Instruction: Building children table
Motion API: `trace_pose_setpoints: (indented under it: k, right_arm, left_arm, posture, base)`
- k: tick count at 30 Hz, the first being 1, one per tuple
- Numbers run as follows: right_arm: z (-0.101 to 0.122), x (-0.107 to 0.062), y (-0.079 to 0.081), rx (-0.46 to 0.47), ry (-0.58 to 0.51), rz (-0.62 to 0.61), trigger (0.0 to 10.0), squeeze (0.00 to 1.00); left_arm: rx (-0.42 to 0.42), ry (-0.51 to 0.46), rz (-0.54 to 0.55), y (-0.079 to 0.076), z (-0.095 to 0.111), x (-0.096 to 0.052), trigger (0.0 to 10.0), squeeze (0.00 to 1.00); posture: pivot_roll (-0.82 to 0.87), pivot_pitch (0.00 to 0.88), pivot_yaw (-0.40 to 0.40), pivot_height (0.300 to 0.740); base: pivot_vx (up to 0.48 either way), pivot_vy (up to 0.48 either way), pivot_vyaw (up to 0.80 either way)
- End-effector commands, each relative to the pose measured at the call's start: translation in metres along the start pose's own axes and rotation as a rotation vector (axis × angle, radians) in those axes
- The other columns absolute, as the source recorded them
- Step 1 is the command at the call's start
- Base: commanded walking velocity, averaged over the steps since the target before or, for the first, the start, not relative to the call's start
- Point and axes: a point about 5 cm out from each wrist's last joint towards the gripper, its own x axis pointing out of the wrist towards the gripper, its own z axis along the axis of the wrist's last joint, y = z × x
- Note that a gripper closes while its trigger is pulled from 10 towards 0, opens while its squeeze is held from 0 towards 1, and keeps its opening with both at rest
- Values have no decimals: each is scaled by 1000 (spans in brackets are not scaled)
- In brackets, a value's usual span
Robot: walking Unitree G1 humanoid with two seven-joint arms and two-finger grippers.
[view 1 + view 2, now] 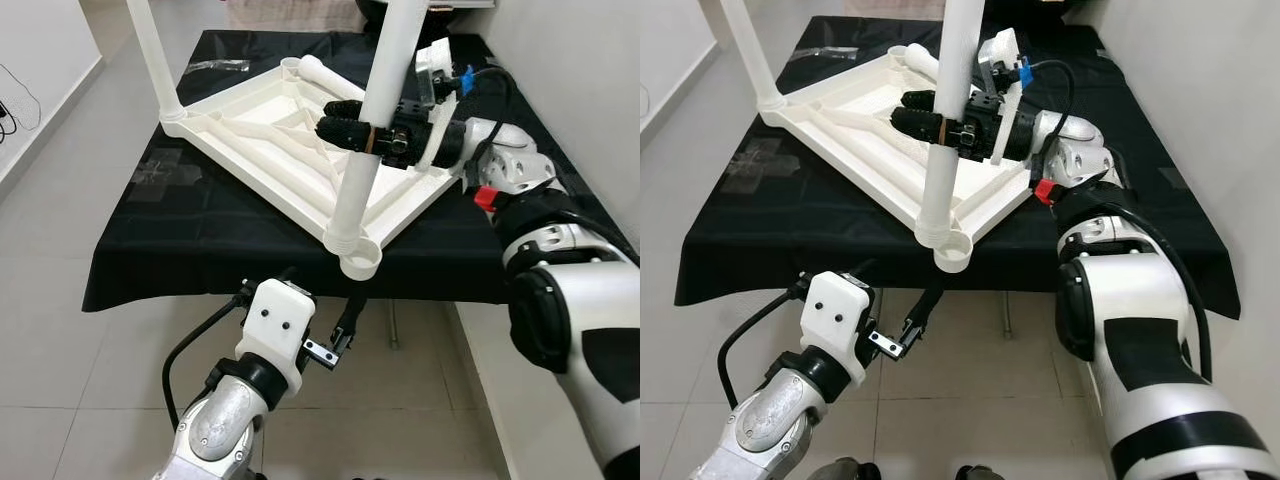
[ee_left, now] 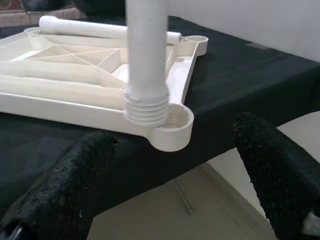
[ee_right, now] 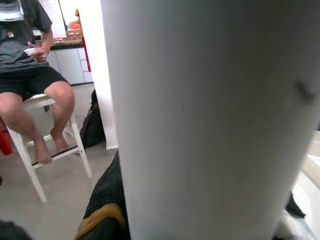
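An upturned white tabletop point(image 1: 290, 140) lies on the black-draped desk point(image 1: 180, 230). The right gripper point(image 1: 345, 125) seems clamped on a leg point(image 1: 375, 120), its top cut off. The left gripper point(image 2: 170, 190) is held wide, below the near edge.

Right arm is stretched out forward and bent in across the front, wrist rolled so the right gripper point(image 1: 362, 133) points sideways toward the robot's left. Its black fingers are clamped around the white table leg point(image 1: 385, 95) about halfway up, one finger on each side of the tube. The left arm is tucked in low, elbow bent, white wrist housing facing up. The left gripper point(image 1: 343, 328) sits below and just short of the leg's threaded bottom end, fingers point(image 2: 75, 185) spread wide apart and holding nothing.
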Motion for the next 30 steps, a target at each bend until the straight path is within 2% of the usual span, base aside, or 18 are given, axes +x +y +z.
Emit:
trace_pose_setpoints:
  k: [1, 8, 14, 17, 26, 28, 30]
  right_arm:
    - [9, -1, 0, -30, 5, 22, 10000, 0]
    - [0, -11, 1, -33, 83, 51, 10000, 0]
    - [-6, -14, -1, -29, 122, 28, 10000, 0]
    - [-11, -16, 2, -26, 157, 77, 10000, 0]
    - [-21, -13, 7, 10, 185, 139, 10000, 0]
    - [-21, -13, 7, 16, 180, 141, 10000, 0]
    - [-14, -11, 8, 42, 128, 168, 10000, 0]
  left_arm:
    - [4, 11, 4, -2, 0, -2, 10000, 0]
    - [4, 15, 14, -1, 0, -3, 10000, 0]
    - [6, 12, 10, -2, 1, -2, 10000, 0]
    - [9, 12, 16, -1, 1, -2, 10000, 0]
    - [13, 11, 20, -1, 1, -1, 10000, 0]
    - [13, 10, 21, -1, 1, 0, 10000, 0]
    - [17, 8, 25, 0, 1, 0, 10000, 0]
  posture:
    - [135, 222, -62, 740]
    - [133, 227, -62, 740]
    - [134, 240, -58, 740]
    - [132, 243, -58, 740]
    - [126, 246, -56, 740]
    - [126, 246, -56, 740]
    - [126, 248, -55, 740]
  base:
    - [0, 0, 0]
    - [0, 0, 0]
    - [0, 0, 0]
    - [0, 0, 0]
    - [0, 0, 0]
    - [0, 0, 0]
    - [0, 0, 0]
